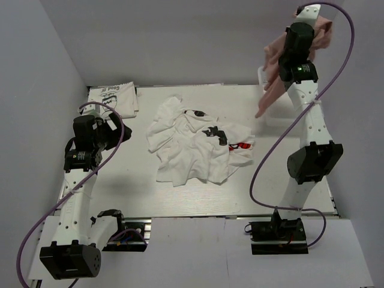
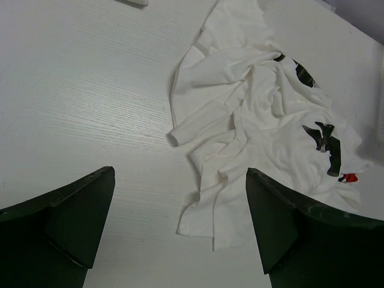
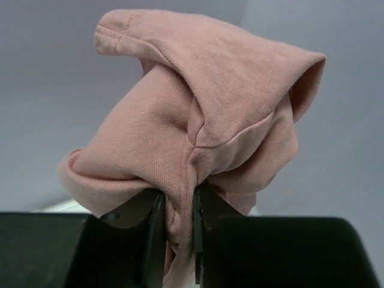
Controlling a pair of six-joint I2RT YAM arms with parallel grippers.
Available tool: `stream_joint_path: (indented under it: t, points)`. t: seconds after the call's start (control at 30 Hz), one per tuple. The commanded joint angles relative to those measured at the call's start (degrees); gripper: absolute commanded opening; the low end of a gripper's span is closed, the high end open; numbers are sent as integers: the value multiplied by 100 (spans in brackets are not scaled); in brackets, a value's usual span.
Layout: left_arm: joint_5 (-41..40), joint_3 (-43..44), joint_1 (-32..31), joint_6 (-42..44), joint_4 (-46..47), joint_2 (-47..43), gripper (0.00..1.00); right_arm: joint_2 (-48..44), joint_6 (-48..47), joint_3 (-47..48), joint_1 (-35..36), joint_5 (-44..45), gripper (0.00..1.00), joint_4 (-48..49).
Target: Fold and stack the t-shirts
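A white t-shirt lies in a crumpled heap mid-table, showing black print and a small red print point(image 1: 242, 146). It also shows in the left wrist view point(image 2: 258, 120). A folded white t-shirt with black lettering point(image 1: 113, 97) lies at the back left. My left gripper point(image 1: 119, 129) is open and empty, over bare table just left of the heap. My right gripper point(image 1: 310, 17) is raised high at the back right, shut on a dusty pink t-shirt point(image 1: 275, 66) that hangs bunched from its jaws point(image 3: 198, 120).
A white basket point(image 1: 279, 117) stands at the table's right edge, partly hidden behind the right arm and the hanging pink cloth. Grey walls close in the back and both sides. Bare table point(image 1: 120, 180) shows left and in front of the heap.
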Motion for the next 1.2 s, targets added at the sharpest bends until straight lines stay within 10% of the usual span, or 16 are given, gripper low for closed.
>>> stream_joint_path:
  t: [0.0, 0.2, 0.27, 0.3, 0.53, 0.77, 1.17]
  points:
    - [-54, -7, 33, 54, -31, -56, 100, 407, -307, 178, -567, -202, 0, 650]
    - [558, -7, -72, -297, 100, -266, 100, 1778, -61, 408, -1324, -1450, 0, 290]
    - [631, -59, -72, -420, 189, -320, 100, 1858, -193, 205, -1334, -1547, 38, 221]
    - [501, -120, -72, -507, 189, -459, 100, 1720, -272, 161, -1308, -1800, 90, -128]
    - [596, -638, -72, -692, 189, -759, 100, -474, -176, -1619, -518, -4032, 90, -571]
    - [816, -885, -72, -693, 66, -760, 100, -2077, 904, -4145, 870, -3912, 90, -580]
    - [1167, -1228, -72, -508, 250, -566, 100, -1027, 1783, -5394, 2752, -3227, 90, -256]
